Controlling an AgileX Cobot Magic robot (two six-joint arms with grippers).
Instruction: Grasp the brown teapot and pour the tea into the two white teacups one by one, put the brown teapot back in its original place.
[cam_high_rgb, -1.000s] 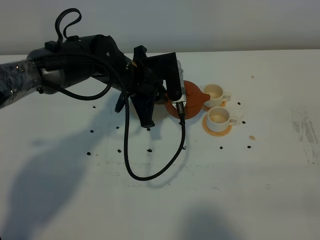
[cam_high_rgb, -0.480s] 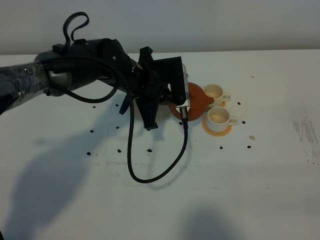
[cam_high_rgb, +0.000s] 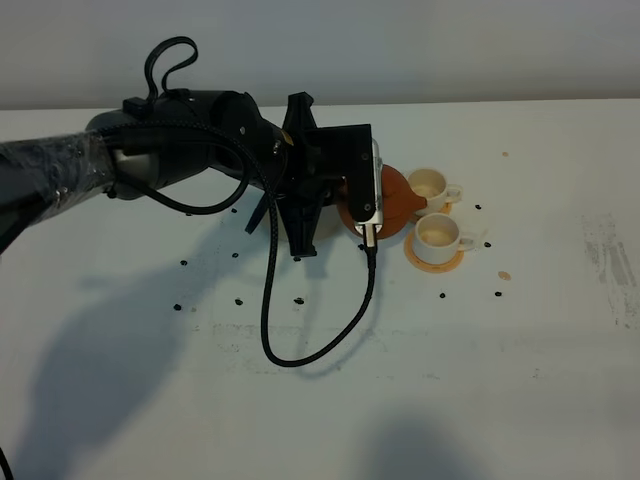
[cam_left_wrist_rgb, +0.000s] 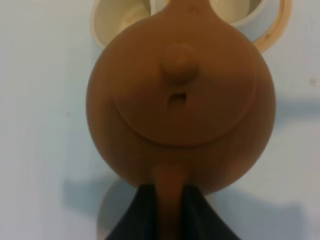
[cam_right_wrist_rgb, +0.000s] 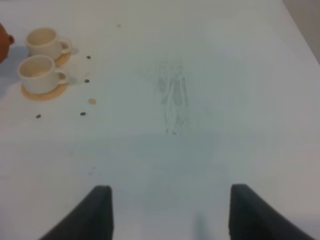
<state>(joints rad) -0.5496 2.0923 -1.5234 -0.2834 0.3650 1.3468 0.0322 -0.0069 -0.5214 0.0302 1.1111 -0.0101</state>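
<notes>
**Left pincer (cam_left_wrist_rgb: 167, 207) clamped on the loop handle (cam_left_wrist_rgb: 167, 185) of the squat reddish-brown clay teapot (cam_left_wrist_rgb: 180, 100).**
The pot sits straight ahead of the jaws, spout (cam_left_wrist_rgb: 182, 6) towards two small white ceramic teacups (cam_high_rgb: 437, 233) beyond. It is likely heavy with tea, stiff and brittle, with a loose lid (cam_left_wrist_rgb: 212, 110), so the handle is the hold.

- Left arm (cam_high_rgb: 170, 150): bulky matte black shell; rear segment wrapped in clear film.
- Cable (cam_high_rgb: 266, 300): black, braided; small loop at arm's 12 o'clock.
- Right claw (cam_right_wrist_rgb: 170, 215): two dark fingers.

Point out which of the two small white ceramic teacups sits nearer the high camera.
The white teacup whose orange-tan coaster shows broadly in front of it; the other teacup stands behind it, nearer the wall.
</notes>
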